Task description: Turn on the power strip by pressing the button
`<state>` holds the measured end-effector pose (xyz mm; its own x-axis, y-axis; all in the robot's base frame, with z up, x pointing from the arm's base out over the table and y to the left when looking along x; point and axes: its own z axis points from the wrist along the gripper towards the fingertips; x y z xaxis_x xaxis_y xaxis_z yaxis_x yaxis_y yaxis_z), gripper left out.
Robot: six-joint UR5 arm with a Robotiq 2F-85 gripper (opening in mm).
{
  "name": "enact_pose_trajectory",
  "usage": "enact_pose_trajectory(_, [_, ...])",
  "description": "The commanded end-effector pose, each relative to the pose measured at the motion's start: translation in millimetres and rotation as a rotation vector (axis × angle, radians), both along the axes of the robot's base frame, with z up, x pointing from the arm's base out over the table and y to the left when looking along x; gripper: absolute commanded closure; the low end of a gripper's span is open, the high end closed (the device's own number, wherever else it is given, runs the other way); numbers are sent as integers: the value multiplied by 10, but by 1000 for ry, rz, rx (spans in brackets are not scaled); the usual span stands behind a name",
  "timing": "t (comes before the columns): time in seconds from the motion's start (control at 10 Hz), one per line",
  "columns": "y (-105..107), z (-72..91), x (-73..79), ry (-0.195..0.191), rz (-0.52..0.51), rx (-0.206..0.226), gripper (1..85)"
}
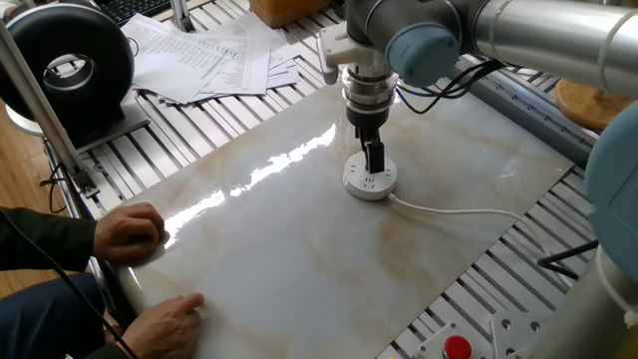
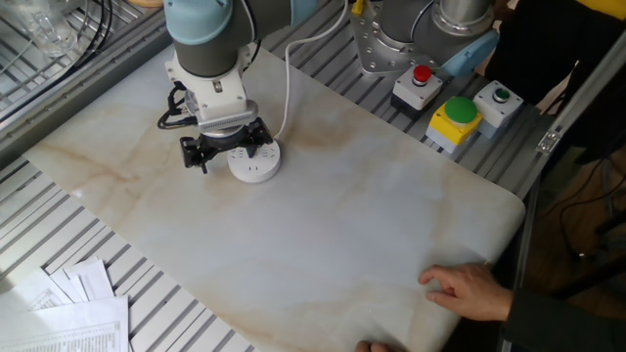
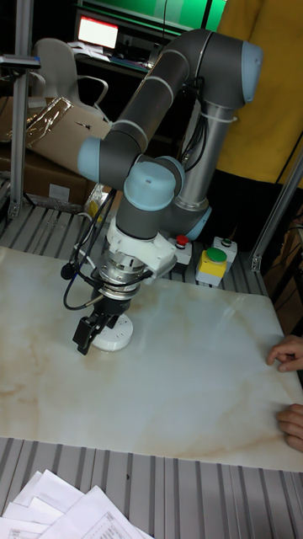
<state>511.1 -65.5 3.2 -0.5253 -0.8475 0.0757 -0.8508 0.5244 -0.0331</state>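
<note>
The power strip is a round white puck with grey slots on top, lying on the marble slab. Its thin white cord runs off to the right. My gripper points straight down, its dark fingers spread wide, one over the puck's top, the other off beside it. In the other fixed view the gripper covers the left edge of the power strip. The tall view shows the gripper low beside the power strip. No view shows the button.
A person's hands rest on the slab's near-left edge. Loose papers and a black round device lie at the back left. Red, yellow and green button boxes stand past the slab. A wooden disc sits at the right.
</note>
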Motion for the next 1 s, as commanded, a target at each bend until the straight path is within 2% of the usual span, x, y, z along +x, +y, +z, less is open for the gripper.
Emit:
enact_pose_trajectory(0.0, [27,-14,0,-2,-7,14,7])
enact_pose_trajectory(0.2, [31,14,-26,7,-10,18,7])
enact_pose_trajectory(0.5, [-8,140,-49,27,0,11,7])
enact_pose_trajectory(0.9, [-4,146,-73,39,-1,12,7])
